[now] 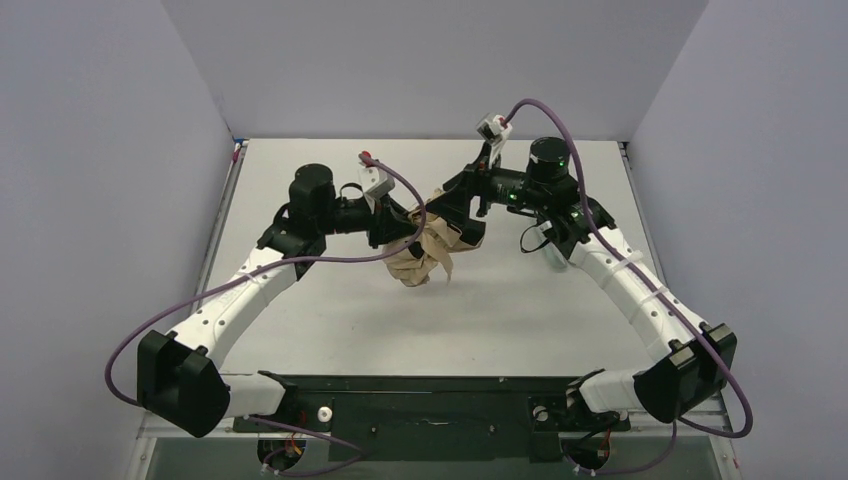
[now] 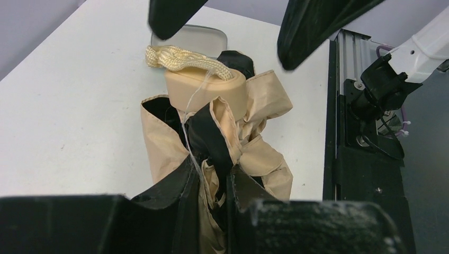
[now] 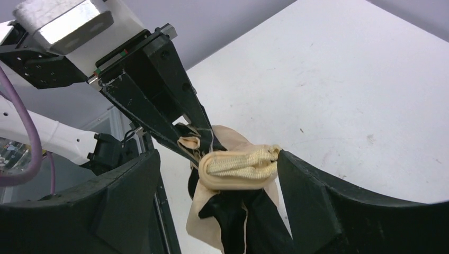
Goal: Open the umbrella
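The umbrella (image 1: 425, 258) is a folded bundle of peach-tan fabric with black lining, held above the table between the two arms. My left gripper (image 2: 212, 177) is shut on its crumpled fabric and black ribs, and it also shows in the top view (image 1: 405, 232). The tan handle (image 2: 207, 91) with its woven cream strap (image 2: 180, 57) points away from that gripper. My right gripper (image 3: 222, 196) is open, with a finger on either side of the handle (image 3: 238, 172). Its right finger (image 3: 312, 196) is still short of the strap end and its left finger (image 3: 127, 203) stands apart.
A pale mint oblong pouch (image 2: 212, 34) lies on the white table (image 1: 330, 330) beyond the handle, partly under the right arm in the top view (image 1: 548, 250). Grey walls enclose the back and sides. A black base rail (image 1: 430, 400) runs along the near edge.
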